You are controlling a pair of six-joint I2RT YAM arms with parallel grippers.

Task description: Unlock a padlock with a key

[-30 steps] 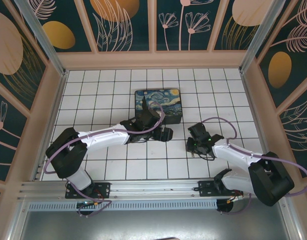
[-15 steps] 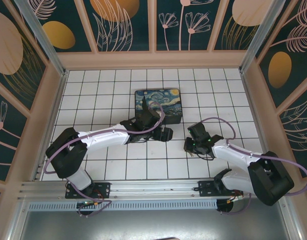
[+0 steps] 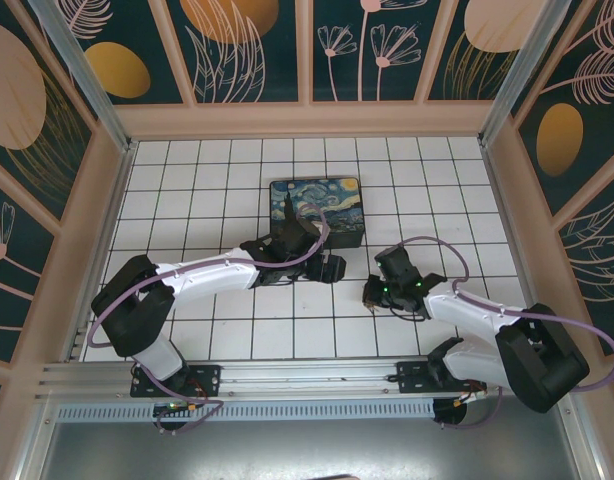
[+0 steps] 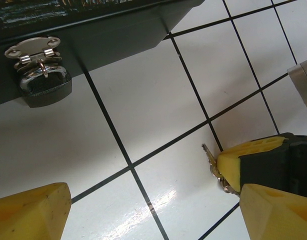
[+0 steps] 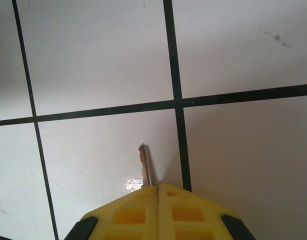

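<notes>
Key juts past the tips of the right fingers, clamped on it over bare tiled surface, while the left fingers stand wide, padlock ahead of them at the box edge.

White tiled table w/ 1 dark painted-lid box near ctr.
</notes>
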